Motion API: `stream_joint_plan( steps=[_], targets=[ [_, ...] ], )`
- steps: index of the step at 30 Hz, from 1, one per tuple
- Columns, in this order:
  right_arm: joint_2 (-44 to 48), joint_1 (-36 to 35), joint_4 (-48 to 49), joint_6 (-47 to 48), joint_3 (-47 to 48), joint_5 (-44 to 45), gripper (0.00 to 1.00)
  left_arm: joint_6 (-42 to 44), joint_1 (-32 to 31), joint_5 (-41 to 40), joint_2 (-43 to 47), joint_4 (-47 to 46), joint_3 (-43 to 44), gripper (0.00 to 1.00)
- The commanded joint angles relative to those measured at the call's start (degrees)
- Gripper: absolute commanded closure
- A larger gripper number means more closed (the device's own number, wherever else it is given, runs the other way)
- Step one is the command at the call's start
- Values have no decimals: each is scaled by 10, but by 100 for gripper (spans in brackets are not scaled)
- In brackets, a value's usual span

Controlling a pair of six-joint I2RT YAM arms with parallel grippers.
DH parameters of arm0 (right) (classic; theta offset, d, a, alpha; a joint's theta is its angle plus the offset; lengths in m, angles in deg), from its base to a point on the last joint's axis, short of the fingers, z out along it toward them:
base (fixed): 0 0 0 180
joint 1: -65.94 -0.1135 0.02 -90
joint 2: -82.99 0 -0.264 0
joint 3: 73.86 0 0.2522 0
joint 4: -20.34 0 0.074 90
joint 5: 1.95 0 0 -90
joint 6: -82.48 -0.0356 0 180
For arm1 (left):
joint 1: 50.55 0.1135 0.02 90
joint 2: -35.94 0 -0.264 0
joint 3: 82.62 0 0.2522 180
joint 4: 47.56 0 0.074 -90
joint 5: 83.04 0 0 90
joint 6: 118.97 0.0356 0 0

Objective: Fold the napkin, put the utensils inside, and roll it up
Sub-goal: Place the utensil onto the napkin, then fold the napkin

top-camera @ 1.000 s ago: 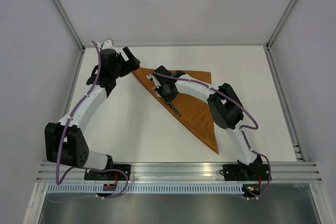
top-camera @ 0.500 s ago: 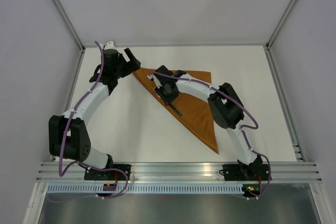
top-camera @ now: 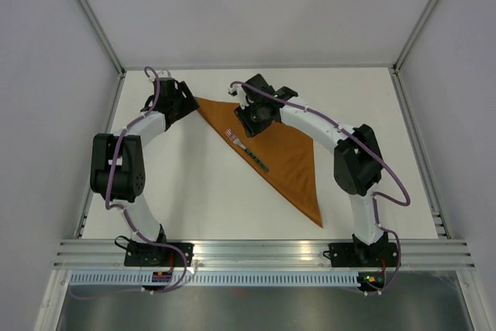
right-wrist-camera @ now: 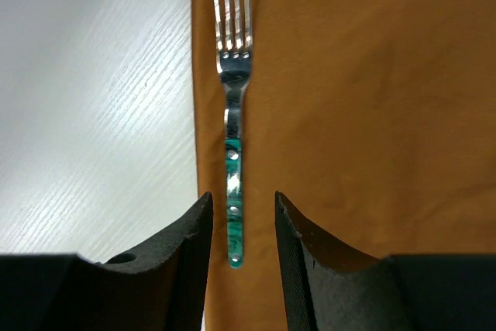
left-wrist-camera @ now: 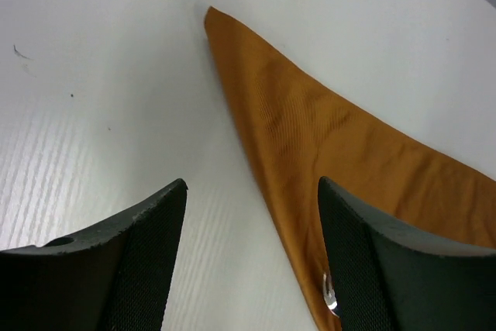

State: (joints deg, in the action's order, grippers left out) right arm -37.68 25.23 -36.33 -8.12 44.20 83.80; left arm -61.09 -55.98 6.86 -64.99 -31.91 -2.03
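The rust-brown napkin (top-camera: 291,153) lies folded into a triangle on the white table. The fork (top-camera: 249,151), with silver tines and a teal handle, rests on the napkin along its left folded edge. My right gripper (top-camera: 249,123) hovers over the napkin behind the fork, open and empty. In the right wrist view the fork (right-wrist-camera: 232,153) lies flat on the napkin (right-wrist-camera: 349,114), and its handle end shows between the apart fingers of the right gripper (right-wrist-camera: 242,194). My left gripper (top-camera: 184,103) is at the napkin's far left corner. In the left wrist view it (left-wrist-camera: 252,184) is open over the napkin's folded edge.
White walls enclose the table (top-camera: 194,184) at the left, back and right. An aluminium rail (top-camera: 263,249) carrying both arm bases runs along the near edge. The left arm's elbow (top-camera: 116,168) is folded up near the left wall.
My right gripper opened, let go of the fork and drew back toward the rear. The left arm folded, bringing its gripper down by the napkin's left corner with jaws slightly narrower.
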Motion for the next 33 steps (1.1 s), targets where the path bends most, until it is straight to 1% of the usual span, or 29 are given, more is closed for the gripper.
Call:
stream_joint_plan(
  steps=[1,3,8,11,13,15,16,18,20,25,30,33],
  targets=[
    [77,44,-7,0,22,-15,57,-12,17,28,-44,-55,47,27],
    [100,71,-6,1,22,-23,57,-13,21,40,-80,-58,62,35],
    [129,127,-2,2,18,-48,57,-47,34,63,-135,-96,82,34],
    [147,147,3,1,6,-54,57,-66,40,64,-161,-112,89,36],
    [155,159,8,17,-5,-57,57,-81,45,68,-180,-120,100,36],
    [168,165,15,18,-15,-61,58,-87,46,71,-189,-118,120,36],
    [170,170,20,18,-22,-63,58,-93,46,70,-200,-113,129,36],
    [175,180,19,21,-29,-71,58,-97,46,68,-211,-91,153,40],
    [177,191,21,22,-31,-78,59,-103,46,57,-220,-87,158,41],
    [181,215,26,22,-41,-101,60,-113,46,41,-234,-52,188,49],
    [188,229,26,24,-46,-114,61,-114,46,36,-246,-29,208,53],
    [188,235,26,27,-46,-120,61,-117,45,20,-244,-9,211,55]
  ],
)
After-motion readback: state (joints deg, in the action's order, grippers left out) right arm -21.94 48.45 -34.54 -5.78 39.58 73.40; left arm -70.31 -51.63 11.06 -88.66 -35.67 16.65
